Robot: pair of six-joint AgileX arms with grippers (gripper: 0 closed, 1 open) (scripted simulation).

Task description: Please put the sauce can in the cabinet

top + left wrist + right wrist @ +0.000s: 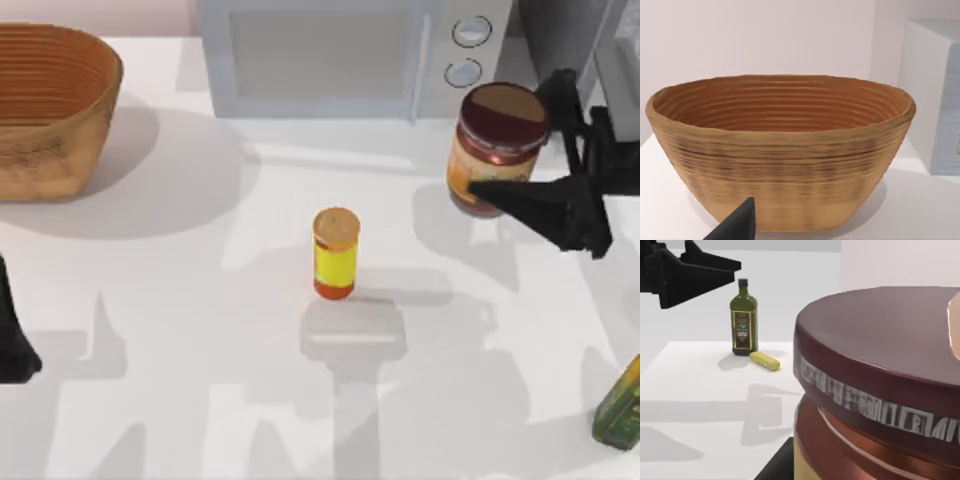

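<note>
the right gripper [535, 160] was clamped on the sauce can [497, 150] at two o'clock, lifted before the microwave [350, 55]; carrying it level toward the cabinet [580, 40] seemed wisest.

Bright, even light; soft grey shadows across the white table [200, 300].

Squat sauce can [498, 148], maroon lid, orange label, tilted, raised off the desk beside the grey cabinet [570, 40] at right rear

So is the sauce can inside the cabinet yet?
No, the sauce can is out in front of the microwave, between the right gripper's fingers.
</note>
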